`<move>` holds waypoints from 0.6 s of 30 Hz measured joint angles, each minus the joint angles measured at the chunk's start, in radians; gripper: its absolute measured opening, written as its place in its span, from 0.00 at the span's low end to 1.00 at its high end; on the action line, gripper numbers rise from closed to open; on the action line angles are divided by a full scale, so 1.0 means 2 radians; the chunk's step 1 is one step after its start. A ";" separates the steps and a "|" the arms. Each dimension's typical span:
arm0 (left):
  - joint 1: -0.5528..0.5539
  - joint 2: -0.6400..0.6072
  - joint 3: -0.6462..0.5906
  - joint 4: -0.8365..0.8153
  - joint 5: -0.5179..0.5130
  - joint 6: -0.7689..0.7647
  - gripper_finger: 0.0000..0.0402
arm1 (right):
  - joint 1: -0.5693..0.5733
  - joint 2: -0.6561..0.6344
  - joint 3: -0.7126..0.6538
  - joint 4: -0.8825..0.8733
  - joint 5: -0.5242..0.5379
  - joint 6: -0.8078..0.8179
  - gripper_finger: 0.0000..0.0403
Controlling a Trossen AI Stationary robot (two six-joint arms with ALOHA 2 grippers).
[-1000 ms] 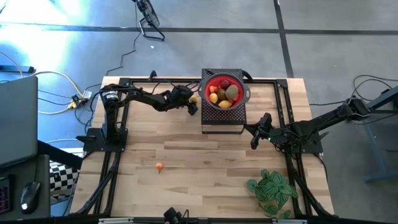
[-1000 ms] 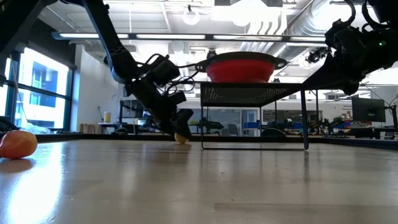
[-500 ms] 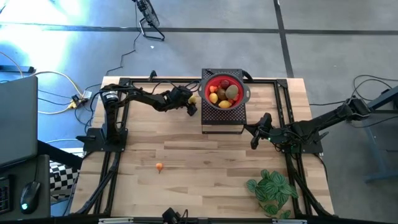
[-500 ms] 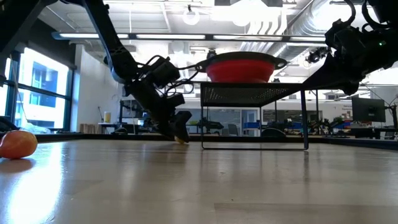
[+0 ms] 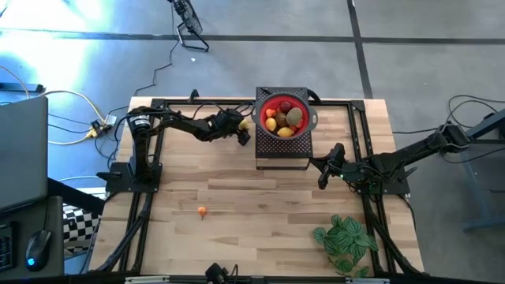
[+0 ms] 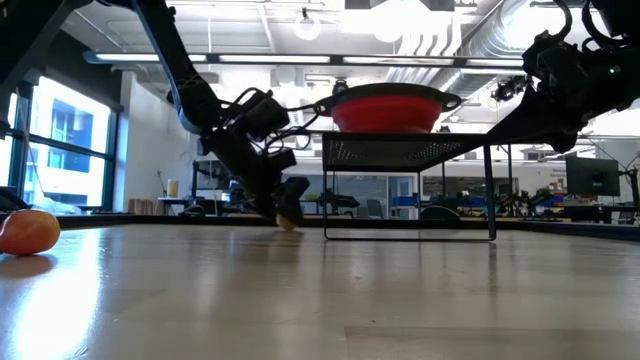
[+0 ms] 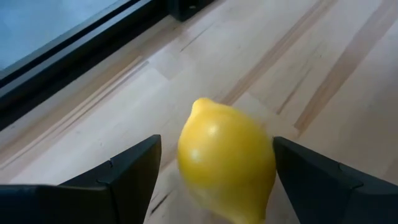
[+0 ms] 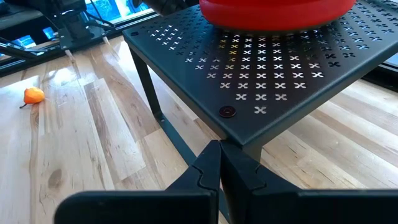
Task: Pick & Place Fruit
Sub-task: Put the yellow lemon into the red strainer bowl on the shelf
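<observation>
Overhead, the left gripper (image 5: 245, 132) reaches low beside the perforated black metal stand (image 5: 282, 155), its fingers spread around a small yellow lemon (image 5: 247, 125) at the far side of the pale wooden table (image 5: 260, 205). On the stand sits the round red bowl (image 5: 306, 118), holding a heap of yellow, orange, dark red and brownish-green fruit (image 5: 282, 120); one small orange fruit (image 5: 202, 211) lies alone well apart on the near-left boards, and a green leafy plant (image 5: 346, 241) stands at the near-right corner. The right gripper (image 5: 325, 175) waits just right of the stand, fingers pressed together. From table height, the left gripper (image 6: 285, 205) tilts down to the tabletop left of the stand, the lemon (image 6: 287, 221) between its tips. The left wrist view shows the lemon (image 7: 225, 158) resting on the wood between two parted dark fingers (image 7: 118, 177), neither clearly touching it. The right wrist view shows its closed fingers (image 8: 211, 171) facing the stand's leg, the lone orange fruit (image 8: 33, 95) beyond.
</observation>
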 joint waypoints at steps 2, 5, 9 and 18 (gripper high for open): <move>0.000 0.000 0.000 0.005 0.000 0.000 0.74 | 0.000 0.000 0.000 0.000 0.000 0.000 0.00; 0.000 0.000 0.000 0.009 0.000 -0.001 0.73 | 0.000 0.000 0.000 0.000 0.000 0.000 0.00; 0.000 0.000 0.000 0.009 0.000 -0.001 0.67 | 0.000 0.000 0.000 0.000 0.000 0.000 0.00; 0.000 0.000 0.000 0.007 0.000 -0.001 0.50 | 0.000 0.000 0.000 0.000 0.000 0.000 0.00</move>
